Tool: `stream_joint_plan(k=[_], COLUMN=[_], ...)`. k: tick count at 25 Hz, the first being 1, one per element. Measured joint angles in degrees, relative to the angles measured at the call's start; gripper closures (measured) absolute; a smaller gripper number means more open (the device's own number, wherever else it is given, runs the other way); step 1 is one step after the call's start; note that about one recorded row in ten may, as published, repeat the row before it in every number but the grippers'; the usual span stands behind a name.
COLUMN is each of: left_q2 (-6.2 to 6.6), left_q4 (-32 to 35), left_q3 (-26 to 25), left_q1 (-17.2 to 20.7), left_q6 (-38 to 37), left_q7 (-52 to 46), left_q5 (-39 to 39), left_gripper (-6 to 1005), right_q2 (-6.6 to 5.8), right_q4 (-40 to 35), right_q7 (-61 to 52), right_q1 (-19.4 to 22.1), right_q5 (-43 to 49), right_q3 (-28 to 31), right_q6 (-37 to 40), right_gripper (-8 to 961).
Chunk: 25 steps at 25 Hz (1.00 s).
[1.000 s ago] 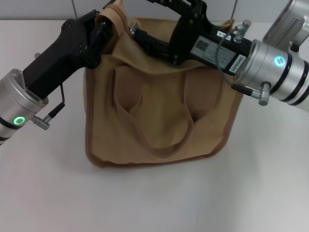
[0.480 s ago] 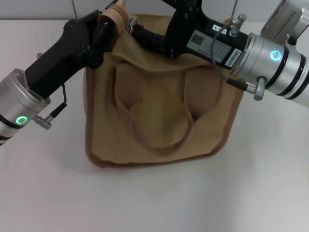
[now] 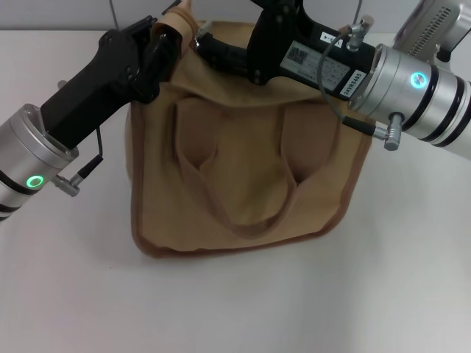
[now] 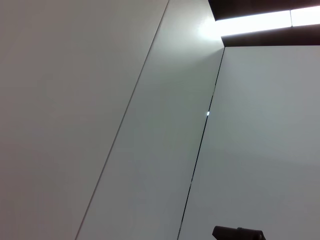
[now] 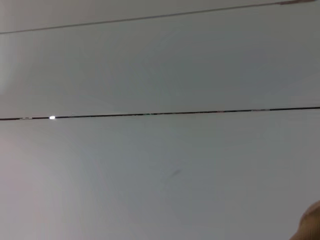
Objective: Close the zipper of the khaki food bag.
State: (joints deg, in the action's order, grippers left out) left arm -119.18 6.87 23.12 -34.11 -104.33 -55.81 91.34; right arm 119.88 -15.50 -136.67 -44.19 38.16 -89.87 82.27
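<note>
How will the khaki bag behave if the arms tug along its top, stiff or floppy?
Probably floppy: the khaki food bag is creased cloth, its handle lying slack. It likely slides on the smooth table, so the left gripper at its corner looks needed as anchor against the right gripper.

A plain white matte tabletop [image 3: 243, 301] fills the head view from three o'clock round to nine. Along the twelve o'clock edge runs a pale grey panelled wall [image 3: 66, 13] with a thin dark vertical seam [image 3: 111, 13]. The left wrist view shows smooth grey-white wall panels [image 4: 100, 100] split by dark seams, with a bright white strip light [image 4: 255, 21] at one o'clock.
</note>
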Motion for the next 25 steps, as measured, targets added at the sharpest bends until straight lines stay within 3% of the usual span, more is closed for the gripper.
stream_joint_plan(k=[25], left_q2=[0.0], left_q4=[-0.1], left_q3=[-0.1], left_q1=[0.6], left_q6=[-0.2], left_q7=[0.0], left_q5=[-0.2], left_gripper=[967], right_q2=[-0.01], right_q4=[1.5], right_q7=[1.7], right_q1=[1.1], right_q5=[-0.4], right_q3=[-0.1], right_q6=[3.3], right_gripper=[118])
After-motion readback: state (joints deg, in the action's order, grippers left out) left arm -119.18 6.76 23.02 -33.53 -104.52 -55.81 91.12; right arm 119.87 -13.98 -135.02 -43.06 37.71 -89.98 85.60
